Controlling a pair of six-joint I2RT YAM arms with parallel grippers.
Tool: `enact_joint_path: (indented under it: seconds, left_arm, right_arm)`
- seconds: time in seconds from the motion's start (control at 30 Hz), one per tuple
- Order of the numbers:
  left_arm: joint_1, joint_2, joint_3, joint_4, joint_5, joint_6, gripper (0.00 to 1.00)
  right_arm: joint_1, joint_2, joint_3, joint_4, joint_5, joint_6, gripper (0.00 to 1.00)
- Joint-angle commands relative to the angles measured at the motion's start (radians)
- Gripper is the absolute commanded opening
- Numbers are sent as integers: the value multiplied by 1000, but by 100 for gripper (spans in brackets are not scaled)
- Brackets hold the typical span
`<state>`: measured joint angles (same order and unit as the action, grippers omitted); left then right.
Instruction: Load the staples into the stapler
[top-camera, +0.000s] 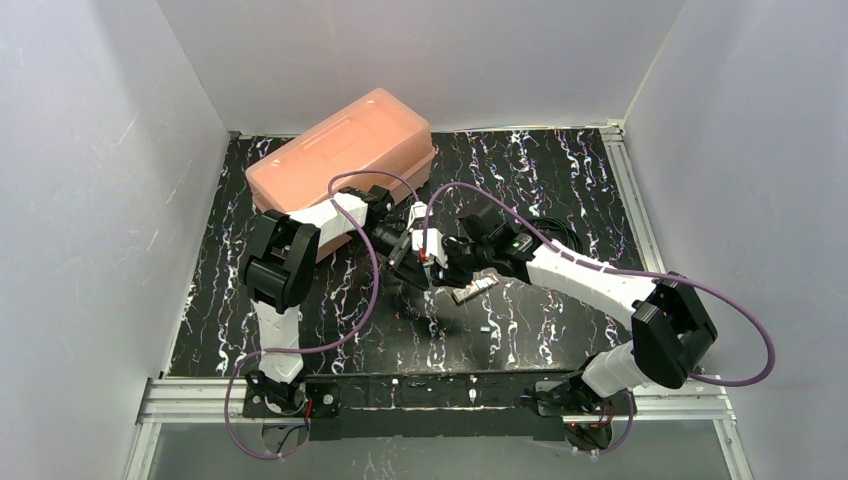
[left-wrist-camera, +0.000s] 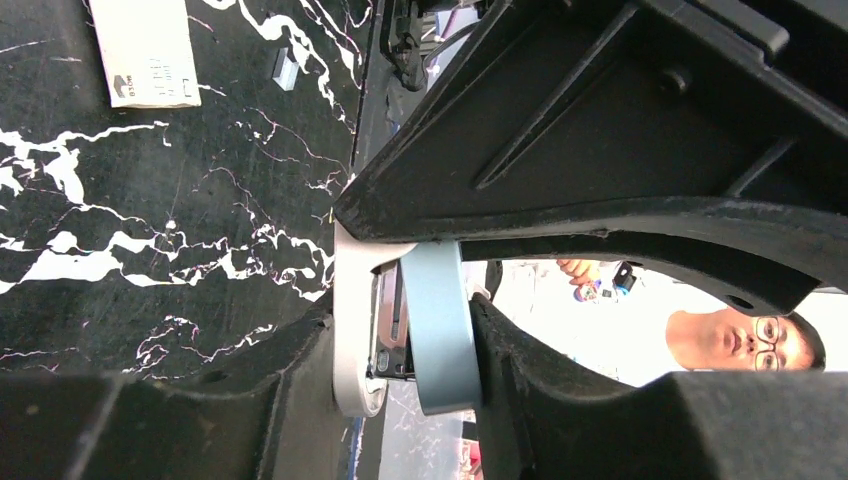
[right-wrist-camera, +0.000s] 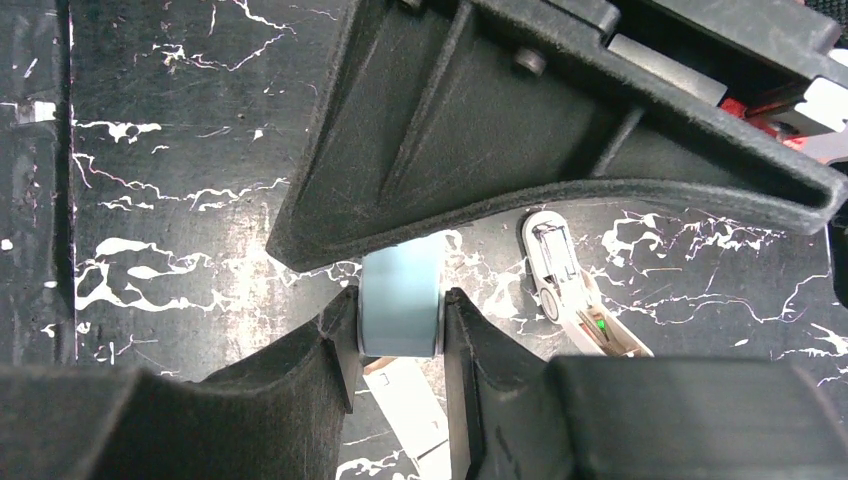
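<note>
Left end effector (left-wrist-camera: 400, 300): part closed, pinching a blue-and-white piece, apparently the blue box (right-wrist-camera: 398, 325).
Right end effector (right-wrist-camera: 395, 290): part closed on the blue box, raised in front of the pink case (top-camera: 340, 150).
Stapler (right-wrist-camera: 578, 300): flat on the desk (top-camera: 560, 180), front-right of the pink case; sprung open, white arm, tan base, silvery strip.
Loading judged not yet begun.

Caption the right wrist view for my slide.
Right hand clamps a small pale-blue box over the black marbled table, where the stapler lies.
</note>
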<state>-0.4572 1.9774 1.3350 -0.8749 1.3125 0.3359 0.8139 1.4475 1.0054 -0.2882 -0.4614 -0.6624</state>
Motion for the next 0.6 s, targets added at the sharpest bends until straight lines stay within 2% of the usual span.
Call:
enact_joint_path:
  seconds: [0.0,0.1,0.13,0.17,0.23,0.3,0.37,0.43,0.57]
  left_arm:
    - [-9,-3,19,-72,35,50,0]
    - [-9,-7,34,-71,27,40,0]
    - [-10,-7,39,-71,25,35,3]
    - [-9,-8,42,-73,20,35,19]
    - [-13,-17,41,-72,18,44,42]
    - [-19,-22,36,-72,29,45,62]
    - [-23,-24,35,-74,35,43,79]
    - [-25,-21,40,-81,46,44,88]
    - [-26,-1,54,-100,58,46,91]
  right_arm:
    - [4,-48,-34,80,30,12,1]
    - [4,-57,-48,88,47,8,1]
    - [4,-58,-48,88,52,7,1]
    - [5,-58,-46,87,54,5,1]
    - [5,-58,-38,86,66,5,1]
    - [5,-59,-30,86,82,-2,1]
    - [4,-58,-21,82,92,-10,1]
    - [4,-56,-12,76,96,-16,1]
    - [4,-59,-8,76,110,-27,1]
